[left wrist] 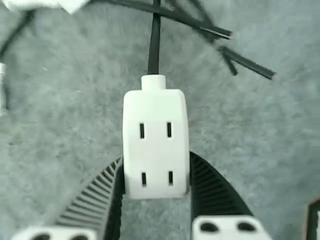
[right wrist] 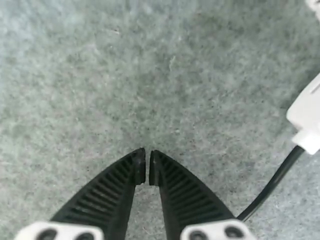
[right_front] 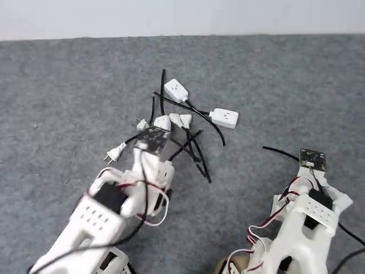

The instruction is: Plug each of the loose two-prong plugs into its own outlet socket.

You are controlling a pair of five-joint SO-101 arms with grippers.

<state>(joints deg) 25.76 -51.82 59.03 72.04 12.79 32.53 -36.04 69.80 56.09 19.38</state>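
I have the left gripper [left wrist: 156,162] clamped on a white outlet socket [left wrist: 155,135], beside the tangle of black cords [right_front: 197,154]. My right gripper [right wrist: 147,165] sits pressed together over the grey carpet [right wrist: 150,75]. A loose plug [right_front: 116,153] lies near the left arm.

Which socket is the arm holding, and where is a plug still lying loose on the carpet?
held socket [left wrist: 156,151]: left wrist view, white face between its two slot pairs.
loose plug [right_front: 117,152]: high view, its white body.

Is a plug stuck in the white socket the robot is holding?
No, it's empty. The socket in the left gripper shows four dark slots, with no plug in them.
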